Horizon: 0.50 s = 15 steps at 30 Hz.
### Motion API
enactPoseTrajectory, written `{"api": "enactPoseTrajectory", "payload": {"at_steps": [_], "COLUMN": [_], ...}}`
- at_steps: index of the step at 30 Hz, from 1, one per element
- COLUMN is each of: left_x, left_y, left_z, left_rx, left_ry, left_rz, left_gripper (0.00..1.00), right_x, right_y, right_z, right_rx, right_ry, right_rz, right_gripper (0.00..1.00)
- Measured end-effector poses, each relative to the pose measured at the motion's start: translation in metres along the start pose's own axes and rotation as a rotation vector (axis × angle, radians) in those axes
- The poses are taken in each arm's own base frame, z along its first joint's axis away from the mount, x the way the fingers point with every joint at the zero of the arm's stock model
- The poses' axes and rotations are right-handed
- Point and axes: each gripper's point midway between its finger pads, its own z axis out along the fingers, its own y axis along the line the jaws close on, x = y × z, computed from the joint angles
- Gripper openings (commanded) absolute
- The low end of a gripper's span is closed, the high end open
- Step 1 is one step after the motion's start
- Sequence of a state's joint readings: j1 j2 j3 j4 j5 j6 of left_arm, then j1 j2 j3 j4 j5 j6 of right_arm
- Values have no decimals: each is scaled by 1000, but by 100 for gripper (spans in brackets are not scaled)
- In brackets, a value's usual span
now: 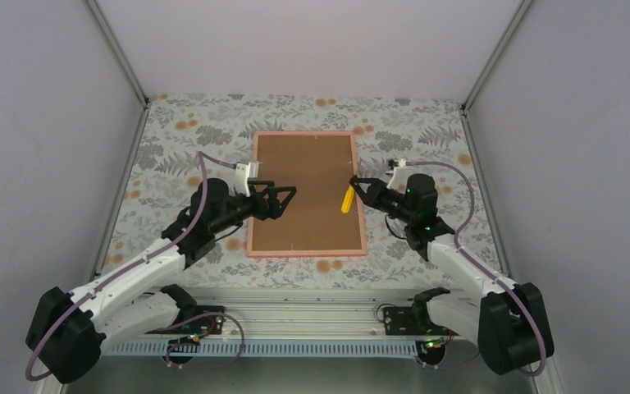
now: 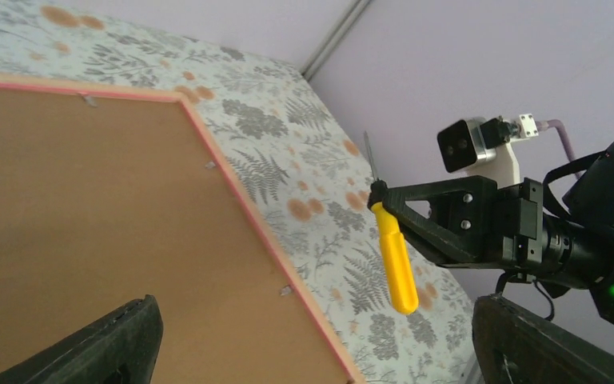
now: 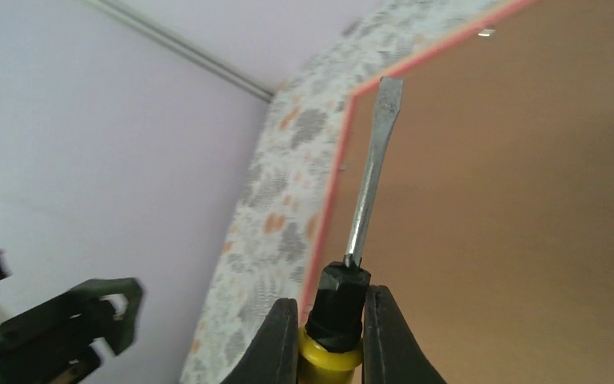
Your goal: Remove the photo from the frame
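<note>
From the top: shows the frame (image 1: 308, 254) lying flat in the middle of the flowery worktop (image 1: 172, 139), with its brown back (image 1: 303, 189) up and filling the pink rim. Cannot see the photo under that back. Shows the left end effector (image 1: 289, 203) spread wide over the frame's left side, holding nothing. Shows the right end effector (image 1: 354, 187) near the right rim, pinching a yellow screwdriver (image 1: 347, 201).

From the left wrist: looks across the brown back, with small metal clips (image 2: 285, 290) along the pink rim. Shows the screwdriver hanging handle down.

From the right wrist: shows both fingers (image 3: 276, 344) pressed on the black collar, with the flat metal tip pointing toward the frame's corner.
</note>
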<state>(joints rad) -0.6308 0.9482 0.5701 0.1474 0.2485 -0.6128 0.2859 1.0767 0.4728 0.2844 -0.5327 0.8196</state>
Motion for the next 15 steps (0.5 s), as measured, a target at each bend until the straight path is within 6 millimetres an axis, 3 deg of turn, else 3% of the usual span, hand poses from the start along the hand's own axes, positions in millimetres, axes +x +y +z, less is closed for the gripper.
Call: {"api": "enactPoseTrajectory", "payload": {"at_steps": [7,15], "left_x": [10,35], "left_y": [-18,-36], "left_z": [16,35], "left_rx": [73,134], "left_ry": [19,92], "left_rz": [-15,-23], "left_gripper": [93,87], "right_x": [8,17], "right_y": [52,79], "right_z": [6,8], "right_rx": [-180,-259], "right_ry": [-9,-7], "right_rz": [-51,-48], "right_gripper": [4,4]}}
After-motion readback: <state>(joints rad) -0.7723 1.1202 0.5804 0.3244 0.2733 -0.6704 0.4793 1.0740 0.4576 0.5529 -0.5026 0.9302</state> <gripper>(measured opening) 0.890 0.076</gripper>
